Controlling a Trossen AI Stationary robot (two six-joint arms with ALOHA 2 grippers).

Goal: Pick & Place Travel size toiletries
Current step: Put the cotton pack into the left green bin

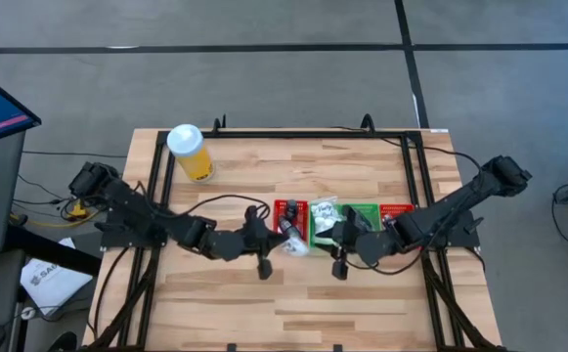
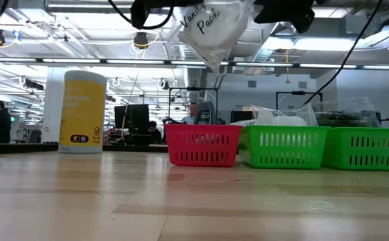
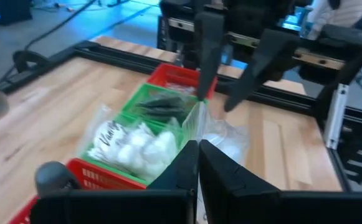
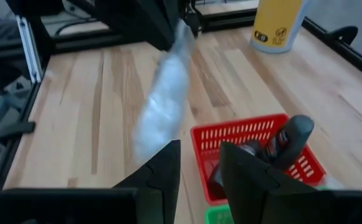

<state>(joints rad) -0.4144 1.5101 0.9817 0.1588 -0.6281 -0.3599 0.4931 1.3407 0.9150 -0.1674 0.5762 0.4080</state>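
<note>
My left gripper (image 1: 276,240) is shut on a clear bag (image 1: 294,243) printed "Vanity Pack" (image 2: 211,30), in front of the row of trays. The bag also shows in the right wrist view (image 4: 162,99). My right gripper (image 1: 334,246) is open and empty just to the bag's right; its own view shows the fingers apart (image 4: 199,165), facing the bag. A second bag of white round pieces (image 3: 134,143) lies in a green tray (image 3: 140,99). Dark small items (image 4: 280,140) lie in the left red tray (image 4: 255,134). My left gripper pinches the clear bag's near edge (image 3: 197,134) between its two shut fingers. The fingers come level from the table's left. The bag is lifted clear of the table and hangs slack below the hold (image 2: 214,47).
Red and green compartment trays (image 2: 284,147) stand in a row at the table's middle right. A yellow cylinder with a white lid (image 1: 192,152) stands at the far left. A black frame (image 1: 293,134) runs around the table. Bare wood (image 1: 293,303) lies at the near side.
</note>
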